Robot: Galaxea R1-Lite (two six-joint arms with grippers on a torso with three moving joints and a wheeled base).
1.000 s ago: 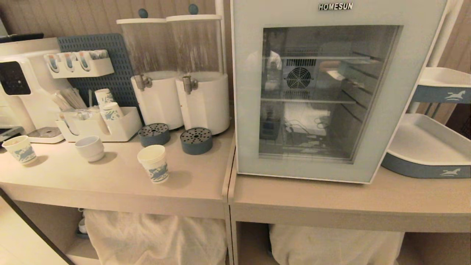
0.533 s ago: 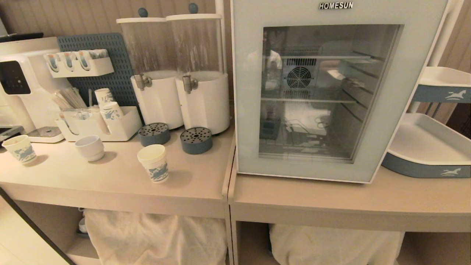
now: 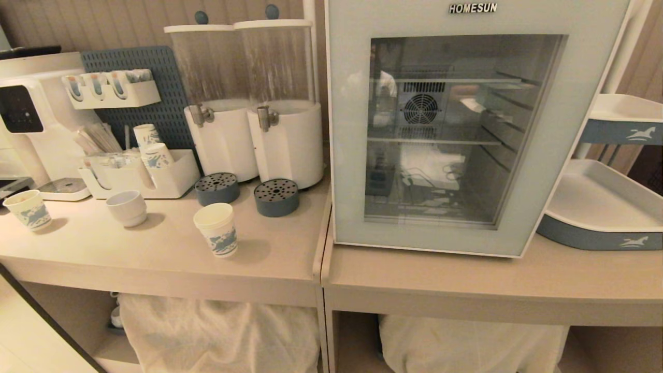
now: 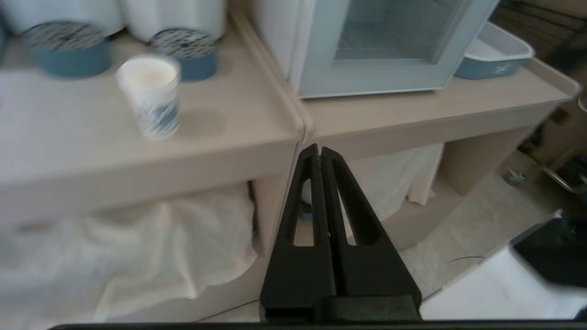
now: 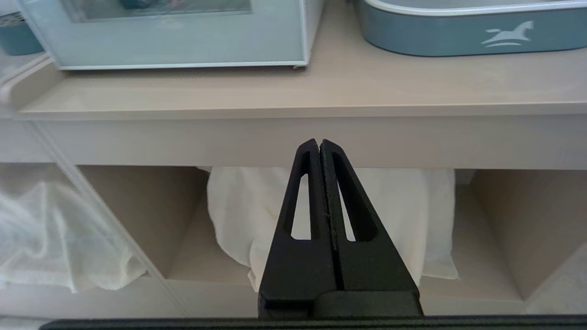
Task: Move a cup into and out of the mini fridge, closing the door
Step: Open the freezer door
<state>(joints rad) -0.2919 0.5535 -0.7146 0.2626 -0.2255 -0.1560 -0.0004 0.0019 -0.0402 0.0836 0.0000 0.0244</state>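
Cup [image 3: 216, 229] stands on counter [image 3: 155, 254] beside closed mini fridge [image 3: 440, 129] — both grippers pressed together, empty.

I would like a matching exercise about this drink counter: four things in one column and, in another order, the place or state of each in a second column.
Things:
1. cup
2. door
3. left gripper
4. plain white rounded cup

Places or states:
A. shut, holding nothing, below the counter edge
B. closed on the mini fridge
C. upright in front of the two round blue drip trays
D. between two printed paper cups

Pairs: 1-C, 2-B, 3-A, 4-D
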